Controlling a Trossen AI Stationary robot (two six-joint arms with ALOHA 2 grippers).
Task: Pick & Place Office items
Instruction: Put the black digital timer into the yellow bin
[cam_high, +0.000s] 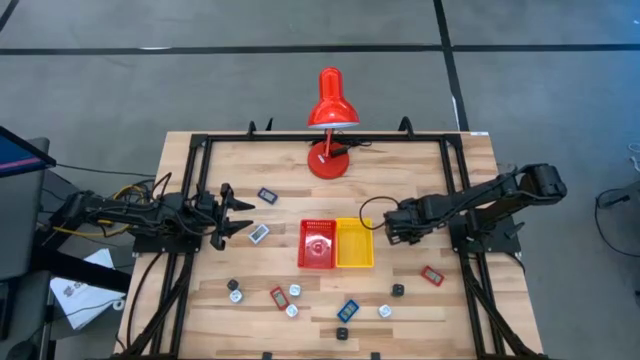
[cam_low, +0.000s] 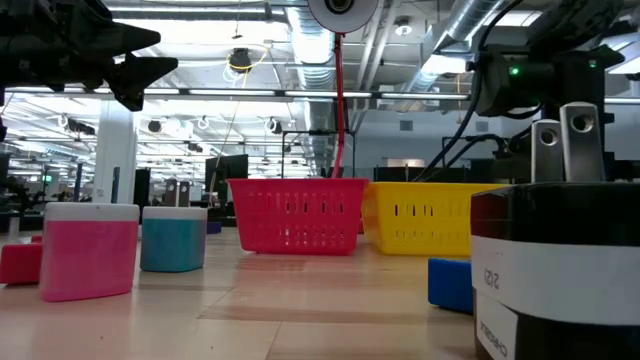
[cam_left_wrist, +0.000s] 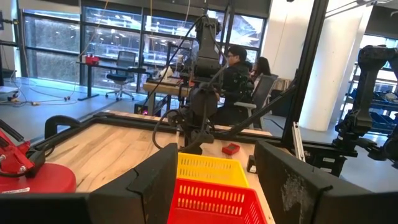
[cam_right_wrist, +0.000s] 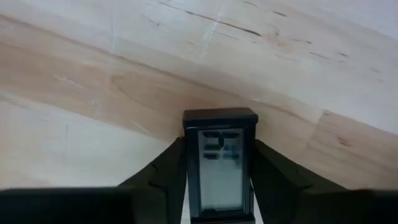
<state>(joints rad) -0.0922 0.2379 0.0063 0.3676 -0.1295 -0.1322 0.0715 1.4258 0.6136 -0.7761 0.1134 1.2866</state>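
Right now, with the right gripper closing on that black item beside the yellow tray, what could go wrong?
1. The right gripper holds the black item only by its narrow sides, against the table; it may slip or tilt on lifting.
2. The yellow tray lies close beside this grasp, so a low carry could nudge it.
3. The left gripper hangs open near a grey item; a careless sweep might knock it.

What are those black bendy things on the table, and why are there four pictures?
They are two robot arms with pinching grippers. One camera looks down from above, one sits low at table height, and one rides on each wrist. The right gripper has its fingers around a small black item with a screen. The left gripper waits open above the wooden table. Small office items lie scattered there, near a red tray, a yellow tray and a red lamp.
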